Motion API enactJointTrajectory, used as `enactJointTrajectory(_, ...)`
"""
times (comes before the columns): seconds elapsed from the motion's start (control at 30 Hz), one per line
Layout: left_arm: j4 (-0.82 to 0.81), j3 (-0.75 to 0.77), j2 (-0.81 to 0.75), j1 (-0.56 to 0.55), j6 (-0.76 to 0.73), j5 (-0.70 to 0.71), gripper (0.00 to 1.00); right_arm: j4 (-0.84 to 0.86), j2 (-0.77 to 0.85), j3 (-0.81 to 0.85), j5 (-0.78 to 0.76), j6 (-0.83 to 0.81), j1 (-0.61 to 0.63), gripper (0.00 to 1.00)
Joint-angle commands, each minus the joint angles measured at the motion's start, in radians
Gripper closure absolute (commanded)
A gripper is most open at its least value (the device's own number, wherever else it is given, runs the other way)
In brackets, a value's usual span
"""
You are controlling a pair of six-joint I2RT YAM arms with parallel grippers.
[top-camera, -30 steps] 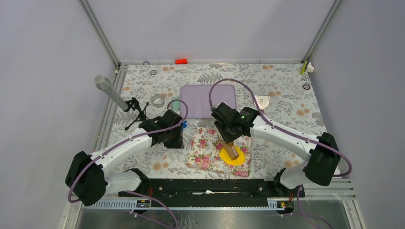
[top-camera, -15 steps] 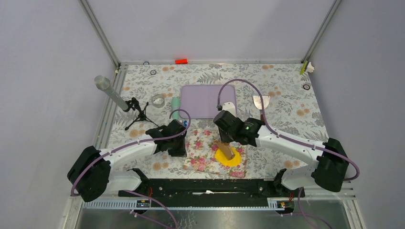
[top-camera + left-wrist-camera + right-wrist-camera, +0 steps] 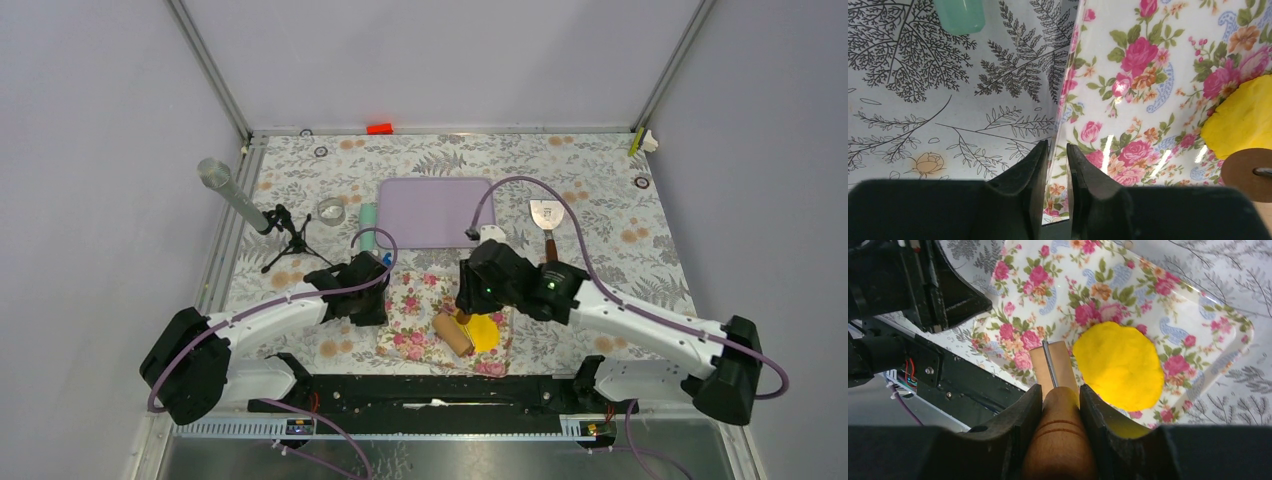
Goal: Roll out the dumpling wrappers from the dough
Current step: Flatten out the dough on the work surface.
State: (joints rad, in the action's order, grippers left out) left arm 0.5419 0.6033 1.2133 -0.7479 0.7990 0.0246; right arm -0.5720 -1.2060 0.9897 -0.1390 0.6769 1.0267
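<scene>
- right gripper (image 3: 1060, 392) clamped on the handle of the wooden rolling pin (image 3: 1054, 365)
- dough (image 3: 1118, 365): flattened, irregular yellow sheet on the floral mat (image 3: 1198, 325), in its near right part
- pin's roller lies on the mat, at the dough's left edge
- left gripper (image 3: 1057, 150) pinched almost closed on the mat's left edge, low over the table (image 3: 923, 100)

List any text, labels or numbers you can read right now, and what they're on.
None can be read.
The floral mat, rolling pin, dough and purple tray carry no writing.
The red tag on the far frame is too small to tell.
</scene>
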Motion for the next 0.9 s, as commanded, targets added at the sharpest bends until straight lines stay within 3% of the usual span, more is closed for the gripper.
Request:
enactJointTrajectory(0.0, -0.031, 0.006, -0.008, -0.004, 0.002, 0.024, 0.78, -0.022, 0.112, -0.085, -0.063, 0.062, 0.006, 1.0)
enactJointTrajectory(0.2, -0.026, -0.007, -0.017, -0.004, 0.002, 0.031, 0.78, -0.048, 0.151, -0.136, -0.169, 0.091, 0.008, 1.0)
enactJointTrajectory(0.4, -0.038, -0.005, 0.013, -0.004, -0.005, 0.037, 0.78, 0.04, 0.163, -0.17, -0.202, 0.071, 0.007, 1.0)
enactJointTrajectory(0.67, -0.086, -0.019, 0.07, -0.002, -0.01, 0.025, 0.82, 0.208, 0.293, -0.296, -0.246, 0.065, 0.007, 1.0)
enactJointTrajectory(0.73, -0.085, -0.019, 0.071, -0.002, -0.012, 0.026, 0.85, 0.238, 0.342, -0.328, -0.245, 0.066, 0.007, 1.0)
enactJointTrajectory(0.87, -0.086, -0.019, 0.076, -0.001, -0.016, 0.029, 1.0, 0.234, 0.383, -0.319, -0.264, 0.061, 0.007, 1.0)
